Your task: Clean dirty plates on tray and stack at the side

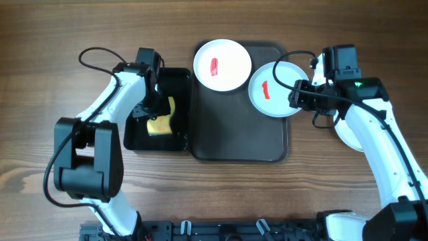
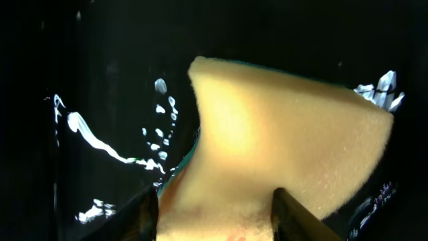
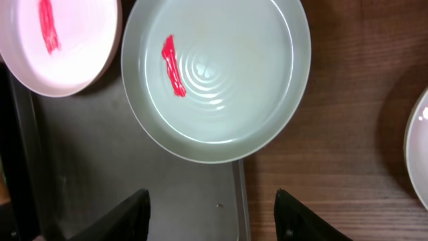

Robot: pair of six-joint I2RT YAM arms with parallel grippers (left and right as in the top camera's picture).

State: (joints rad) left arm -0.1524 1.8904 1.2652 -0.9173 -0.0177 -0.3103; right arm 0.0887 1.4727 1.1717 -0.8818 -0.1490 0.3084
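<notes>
Left pincer (image 2: 217, 204) astride sponge (image 2: 281, 134) — wrist view only

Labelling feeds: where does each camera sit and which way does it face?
Overhead: above the table, straight down on tray, left arm, right arm.
Left wrist: in the black tub, facing the sponge between its fingers.
Right wrist: above the tray's edge, looking down at a white plate; own fingers show.
Shared: overhead and right wrist both show that plate.
</notes>
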